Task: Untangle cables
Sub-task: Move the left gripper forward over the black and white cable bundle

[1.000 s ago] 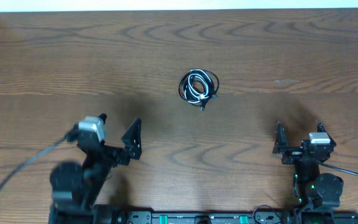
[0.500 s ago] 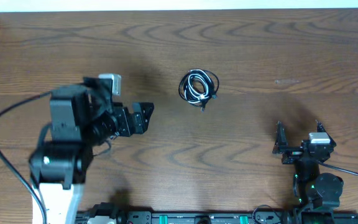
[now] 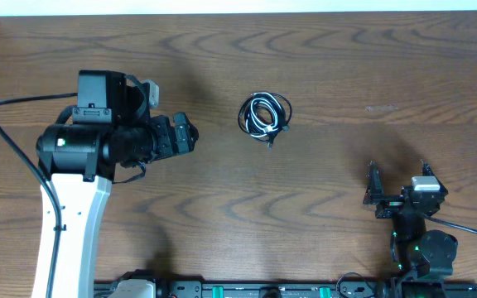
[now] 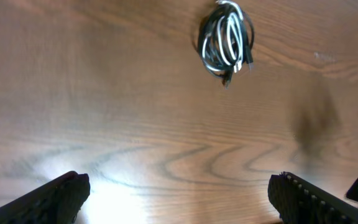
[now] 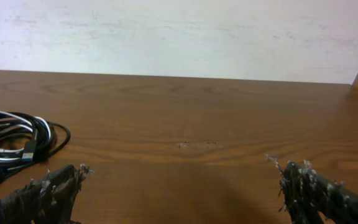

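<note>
Two grippers and one bundle of cables, shown in three views

Overhead: the left gripper [image 3: 190, 137] is raised over the wooden table [image 3: 346, 66] and points mostly down, tilted towards the cables [image 3: 265, 116]. The bundle lies ahead of its fingertips and a little to one side, apart from them. How far its jaws are spread is hard to read from this view. The right gripper [image 3: 397, 178] sits low at the near edge of the table with its two fingers spread wide. The cables lie well ahead of it and off to its left. One white cord and several black cords are coiled together in a single small loop, with a plug end sticking out on the side nearer the arms.

Left wrist: the left gripper [image 4: 179, 186] is spread wide with nothing between its fingers, which show only at the lower corners. The cables [image 4: 227, 40] lie well ahead on bare wood, slightly towards the right-hand finger. White strands run through the middle of the black loop.

Right wrist: the right gripper [image 5: 179, 168] is also spread wide and holds nothing. The cables [image 5: 14, 146] lie ahead of its left finger, outside the gap, and are partly cut off by the frame edge. A pale wall [image 5: 179, 31] rises beyond the far edge of the table
</note>
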Robot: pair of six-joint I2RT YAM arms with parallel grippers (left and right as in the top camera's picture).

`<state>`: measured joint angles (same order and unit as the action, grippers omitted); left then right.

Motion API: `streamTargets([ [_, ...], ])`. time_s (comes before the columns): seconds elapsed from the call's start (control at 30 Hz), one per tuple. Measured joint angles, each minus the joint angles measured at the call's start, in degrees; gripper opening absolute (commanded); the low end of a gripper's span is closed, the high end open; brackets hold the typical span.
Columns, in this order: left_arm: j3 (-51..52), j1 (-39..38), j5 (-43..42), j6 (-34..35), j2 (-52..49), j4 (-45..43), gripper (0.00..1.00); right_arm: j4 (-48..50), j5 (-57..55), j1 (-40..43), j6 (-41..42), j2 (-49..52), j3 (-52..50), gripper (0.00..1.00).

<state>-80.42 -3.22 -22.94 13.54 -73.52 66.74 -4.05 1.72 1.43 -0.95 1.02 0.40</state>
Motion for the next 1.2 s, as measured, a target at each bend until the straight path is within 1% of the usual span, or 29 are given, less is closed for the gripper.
streamTargets([
  [0.2,0.0,0.0,0.0,3.3,-2.1,0.6,0.98,0.0,0.0,0.0,0.0,0.0,0.0,0.99],
  [0.47,0.0,0.0,-0.3,4.7,-7.6,0.8,0.98,0.0,0.0,0.0,0.0,0.0,0.0,0.99],
  [0.77,0.0,-0.2,-2.1,7.1,-10.6,1.6,0.98,0.0,0.0,0.0,-0.1,0.0,0.0,0.99],
  [1.1,0.0,-4.7,-2.7,5.7,-14.7,1.0,0.98,0.0,0.0,0.0,-0.2,0.0,0.0,0.99],
  [1.2,0.0,-4.9,-2.6,5.6,-14.8,0.2,0.98,0.0,0.0,0.0,-0.2,0.0,0.0,0.99],
])
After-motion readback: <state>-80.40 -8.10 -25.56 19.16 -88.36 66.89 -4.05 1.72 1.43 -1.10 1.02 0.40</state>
